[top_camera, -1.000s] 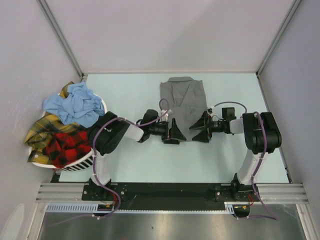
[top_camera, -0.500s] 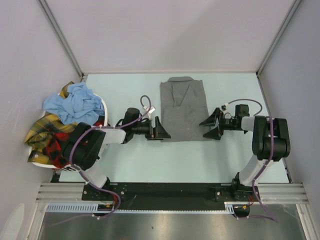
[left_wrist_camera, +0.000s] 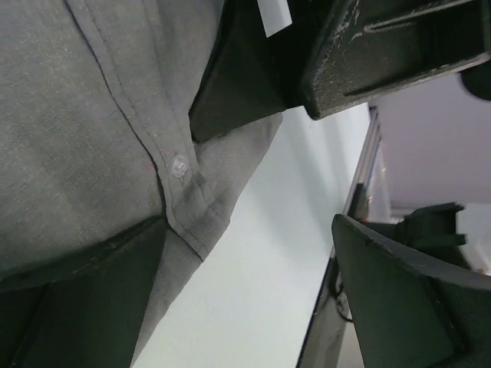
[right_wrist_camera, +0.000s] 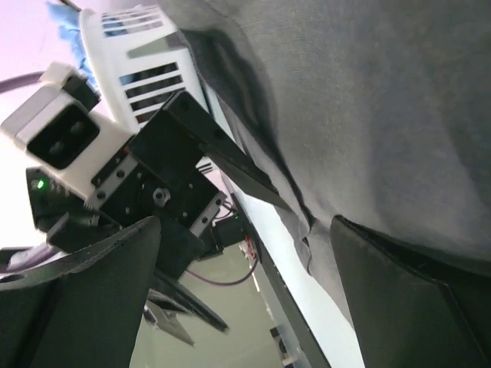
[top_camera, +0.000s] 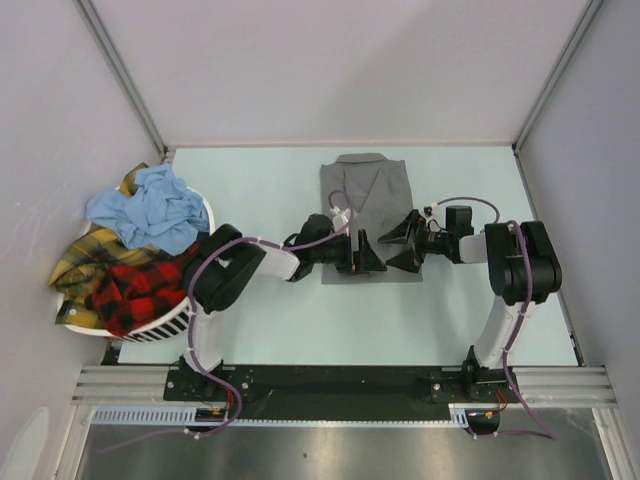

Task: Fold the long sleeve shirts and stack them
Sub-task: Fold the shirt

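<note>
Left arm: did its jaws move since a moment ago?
Yes. The left jaws slid right, from the table beside the grey shirt to over its near edge.

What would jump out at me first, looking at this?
A folded grey shirt lies mid-table, and the left tool and right tool, both open, face each other over its near edge. On the left, a white basket overflows with crumpled shirts in blue and plaid.

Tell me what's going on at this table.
Two arms work on the grey shirt lying flat mid-table. The left tool and right tool, both open, face each other over its near edge. A blue shirt, a yellow plaid shirt and a red plaid shirt sit heaped in the white basket.
</note>
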Controlling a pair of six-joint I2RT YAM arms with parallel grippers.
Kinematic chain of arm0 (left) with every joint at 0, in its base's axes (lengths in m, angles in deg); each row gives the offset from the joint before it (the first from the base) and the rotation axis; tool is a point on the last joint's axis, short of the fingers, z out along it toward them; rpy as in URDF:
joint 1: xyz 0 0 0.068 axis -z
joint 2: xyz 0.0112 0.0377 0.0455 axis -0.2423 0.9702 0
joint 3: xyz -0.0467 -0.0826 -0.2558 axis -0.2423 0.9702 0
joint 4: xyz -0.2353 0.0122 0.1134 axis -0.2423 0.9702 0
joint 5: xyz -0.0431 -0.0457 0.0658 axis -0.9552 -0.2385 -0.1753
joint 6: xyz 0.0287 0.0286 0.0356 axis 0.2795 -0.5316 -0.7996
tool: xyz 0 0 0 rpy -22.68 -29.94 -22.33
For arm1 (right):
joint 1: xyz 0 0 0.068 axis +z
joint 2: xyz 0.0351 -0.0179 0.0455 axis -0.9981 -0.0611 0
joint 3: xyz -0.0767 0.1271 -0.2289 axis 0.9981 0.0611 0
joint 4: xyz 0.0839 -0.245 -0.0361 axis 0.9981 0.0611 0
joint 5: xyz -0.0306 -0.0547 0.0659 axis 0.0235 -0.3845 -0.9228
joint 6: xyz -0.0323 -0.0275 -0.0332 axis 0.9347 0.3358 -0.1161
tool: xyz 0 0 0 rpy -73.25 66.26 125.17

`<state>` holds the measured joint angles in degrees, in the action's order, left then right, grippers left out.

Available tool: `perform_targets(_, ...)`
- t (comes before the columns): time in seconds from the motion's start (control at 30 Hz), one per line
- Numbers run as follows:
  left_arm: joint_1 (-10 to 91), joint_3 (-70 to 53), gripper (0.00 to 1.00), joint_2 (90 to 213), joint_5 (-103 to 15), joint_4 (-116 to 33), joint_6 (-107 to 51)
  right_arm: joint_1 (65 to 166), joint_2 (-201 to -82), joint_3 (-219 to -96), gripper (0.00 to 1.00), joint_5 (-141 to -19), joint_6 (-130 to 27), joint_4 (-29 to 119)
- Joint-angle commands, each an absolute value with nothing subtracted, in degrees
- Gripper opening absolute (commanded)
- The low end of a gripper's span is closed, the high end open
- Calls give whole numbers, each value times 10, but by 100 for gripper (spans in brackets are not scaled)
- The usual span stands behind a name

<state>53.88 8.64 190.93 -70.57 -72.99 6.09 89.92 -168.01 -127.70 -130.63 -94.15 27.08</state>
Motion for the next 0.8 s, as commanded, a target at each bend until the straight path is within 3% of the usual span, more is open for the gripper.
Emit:
perform_targets(0.0,501,104,100,1926,-652,-706,110,872,-1732,-1271,100,-1286,-926,249)
perform_targets(0.17,446,203,100,1822,-708,-661,32,805,-1698,-1304,100,-1311,-759,442)
perform_targets(0.3,421,223,99,1730,-759,-600,-68,799,-1671,-1402,100,-1358,-657,583)
perform_targets(0.4,425,181,99,1709,-781,-596,-82,823,-1662,-1433,100,-1382,-708,540)
perform_targets(0.57,450,52,99,1776,-792,-621,-55,863,-1704,-1469,100,-1388,-849,327)
perform_targets(0.77,418,-83,95,1960,-760,-620,36,888,-1850,-1574,100,-1378,-884,257)
